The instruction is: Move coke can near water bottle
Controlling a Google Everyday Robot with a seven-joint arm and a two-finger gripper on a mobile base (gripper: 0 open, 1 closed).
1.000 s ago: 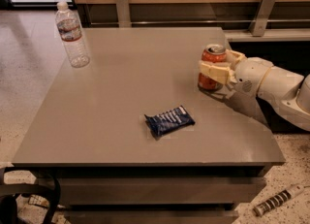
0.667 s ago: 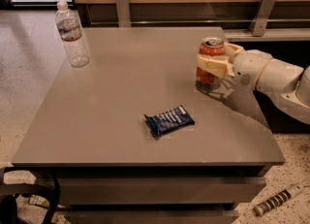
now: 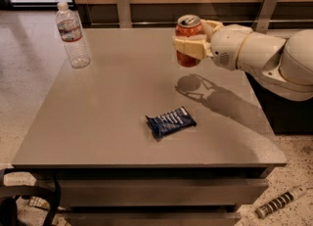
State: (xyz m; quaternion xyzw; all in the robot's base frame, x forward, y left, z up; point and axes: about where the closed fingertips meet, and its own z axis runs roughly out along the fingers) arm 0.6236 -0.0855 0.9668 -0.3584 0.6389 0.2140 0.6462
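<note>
The coke can point(image 3: 188, 29) is red-orange with a silver top. My gripper point(image 3: 193, 44) is shut on it and holds it upright in the air above the right half of the grey table point(image 3: 112, 107); its shadow falls on the table below. The arm reaches in from the right. The water bottle point(image 3: 72, 35), clear with a white cap and a red-and-white label, stands upright at the table's far left corner, well to the left of the can.
A dark blue snack packet point(image 3: 170, 121) lies flat near the table's middle front. Wooden wall panelling with metal brackets point(image 3: 123, 7) runs behind the table. A striped object point(image 3: 279, 203) lies on the floor at the lower right.
The gripper has lifted the can off the table and carried it left, towards the table's middle. The bottle and packet have not moved.
</note>
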